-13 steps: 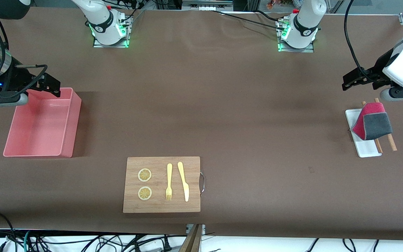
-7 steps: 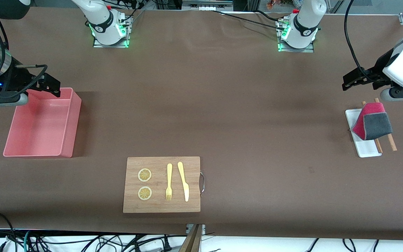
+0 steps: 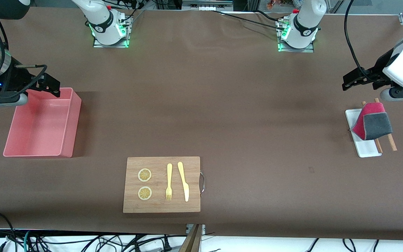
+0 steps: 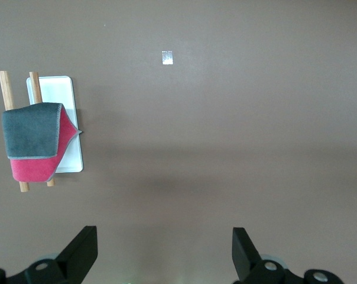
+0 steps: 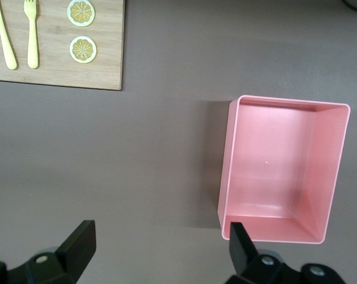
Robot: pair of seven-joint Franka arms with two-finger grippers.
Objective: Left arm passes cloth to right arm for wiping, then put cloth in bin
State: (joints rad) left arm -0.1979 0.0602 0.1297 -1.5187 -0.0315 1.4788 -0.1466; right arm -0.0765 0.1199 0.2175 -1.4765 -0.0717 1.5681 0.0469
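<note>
**A:** Front view first, largest thing down: we see the brown-covered table (image 3: 201, 115), and at the right arm's end of it the shallow rectangular pink plastic bin (image 3: 66, 140) with nothing in it. Where do we put the right gripper (image 3: 49, 85)?

**B:** We put it up in the air over the bin's farther rim, fingers spread wide and holding nothing. The right wrist view agrees: both black fingers (image 5: 78, 245) stand well apart, with bare table between them and the board.

**A:** Next in size we have the rectangular wooden cutting board (image 3: 161, 184) with a metal handle, nearest the front camera. On it lie two round lemon slices (image 3: 145, 175), a yellow fork (image 3: 169, 182) and a yellow knife (image 3: 183, 181).

**B:** Then, at the left arm's end, the small flat white tray (image 3: 362, 147) with two wooden sticks (image 3: 391, 141) lengthwise, one on it and one beside it.

**A:** And the soft two-sided cloth (image 3: 373, 122), dark grey over pinkish-red, lies folded on the sticks and tray.

**B:** We see the left gripper (image 3: 353, 79) over bare table near the tray, not touching the cloth. Its jaws are wide open and empty; in the left wrist view the cloth (image 4: 33, 139) sits well apart from the fingers (image 4: 81, 254).
</note>
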